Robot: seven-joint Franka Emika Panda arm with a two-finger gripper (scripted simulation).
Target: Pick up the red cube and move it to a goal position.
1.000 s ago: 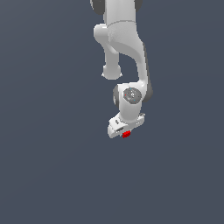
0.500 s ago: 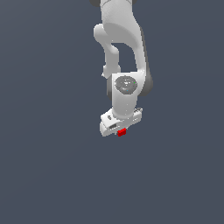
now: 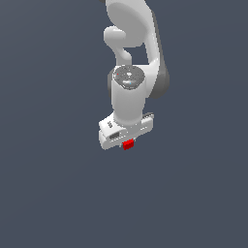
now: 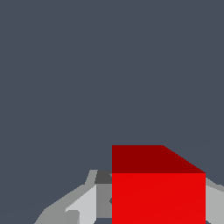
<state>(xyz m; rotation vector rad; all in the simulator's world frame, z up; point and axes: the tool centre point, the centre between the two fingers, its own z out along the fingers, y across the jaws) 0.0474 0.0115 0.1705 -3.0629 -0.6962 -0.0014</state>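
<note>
The red cube [image 4: 158, 197] is seen very close in the wrist view. It fills the space between the two grey fingers [image 4: 83, 205], so the jaws are closed on it, only as wide as the cube itself. A finger is pressed against each side, and one face and the darker top of the cube are shown.

The step in hand looks like carrying the cube to the goal spot. To do it well, the squeeze should be kept firm and even, so the cube is not dropped. The arm should be moved smoothly, with no jerks and no tilting. The jaws should be opened only once the goal spot is reached.

In the exterior view, the gripper [image 3: 127, 143] is seen from farther off, with the cube peeking out under it at about 6 o'clock. The white arm [image 3: 130, 92] is shown above, at 12 o'clock. The arm cannot be seen in the wrist view. The fingers are shown clearly only by the wrist view. No goal mark is seen in either view.
</note>
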